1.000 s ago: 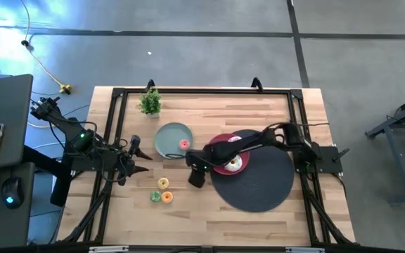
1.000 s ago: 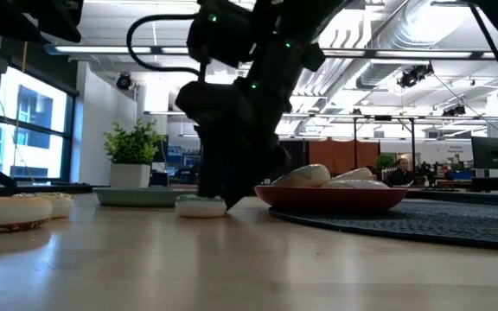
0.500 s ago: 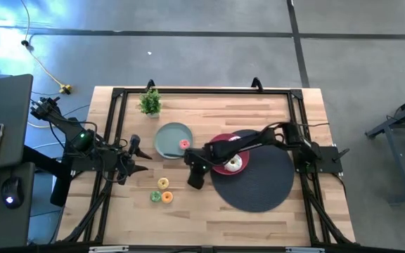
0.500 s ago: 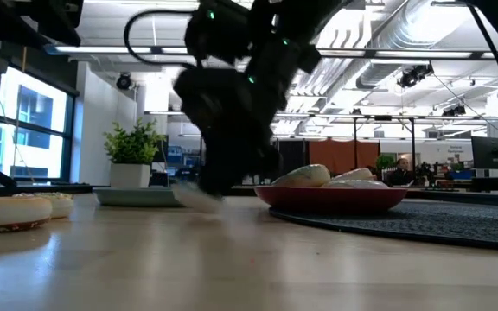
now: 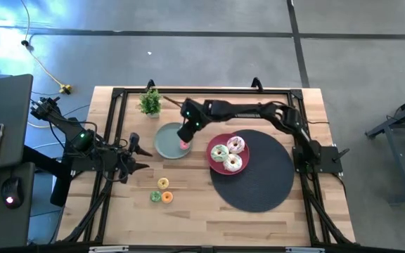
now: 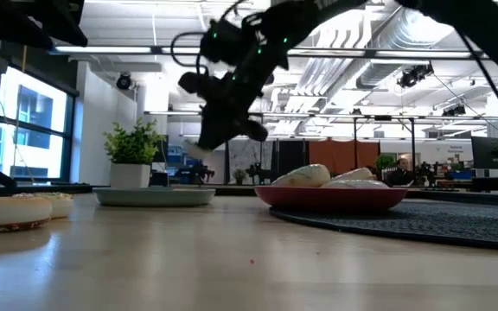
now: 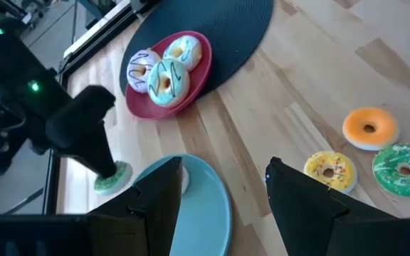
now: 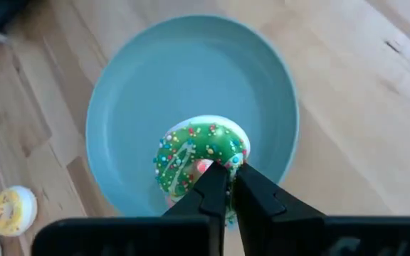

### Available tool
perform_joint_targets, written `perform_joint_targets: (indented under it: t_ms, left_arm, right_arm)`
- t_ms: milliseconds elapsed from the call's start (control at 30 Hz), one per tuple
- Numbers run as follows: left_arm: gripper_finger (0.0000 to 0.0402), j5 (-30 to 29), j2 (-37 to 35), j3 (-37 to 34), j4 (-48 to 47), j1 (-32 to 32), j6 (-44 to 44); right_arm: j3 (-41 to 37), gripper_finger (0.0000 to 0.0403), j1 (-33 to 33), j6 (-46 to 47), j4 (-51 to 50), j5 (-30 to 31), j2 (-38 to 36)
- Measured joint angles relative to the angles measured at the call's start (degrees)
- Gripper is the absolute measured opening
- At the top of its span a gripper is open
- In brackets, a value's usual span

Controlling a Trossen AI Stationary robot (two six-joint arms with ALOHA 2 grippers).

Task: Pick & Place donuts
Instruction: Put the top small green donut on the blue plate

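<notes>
Now right gripper (image 8: 225, 186) pinched shut on small green donut (image 8: 199, 155), hanging above grey-green plate (image 8: 134, 78). Lower centred, clear of pink donut (image 5: 184, 145), then release. Left gripper (image 5: 133, 159) open, empty, waiting left.

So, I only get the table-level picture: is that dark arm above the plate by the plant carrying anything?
Observer: Yes, the right gripper has its jaws shut on a small green donut.
Visitor: Is the plate below it bare?
Observer: No, a tiny pink donut lies on the blue-grey plate.
Visitor: And the other arm?
Observer: The left gripper waits open at the left edge of the table.
</notes>
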Motion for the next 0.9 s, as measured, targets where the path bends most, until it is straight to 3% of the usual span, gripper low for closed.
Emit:
perform_joint_targets:
  t_ms: [200, 433, 567, 900]
  left_arm:
    - [0.0192, -2.1, 0.0, 0.0, 0.1, 0.0, -0.8]
    - [0.0192, -3.1, 0.0, 0.0, -0.1, 0.0, -1.5]
    - [0.0192, -3.3, 0.0, 0.0, -0.2, 0.0, -2.0]
    - [0.0192, -3.8, 0.0, 0.0, -0.4, 0.0, -2.0]
  right_arm:
    - [4.5, 0.0012, -0.6, -2.1, 0.0, -3.4, 4.9]
    - [5.8, 0.0016, -0.7, -2.5, -1.8, 1.8, 7.9]
    - [6.1, 0.0016, -1.2, -3.6, -2.3, 1.5, 7.6]
    - [5.9, 0.0123, -1.2, -4.9, -2.5, 2.9, 7.7]
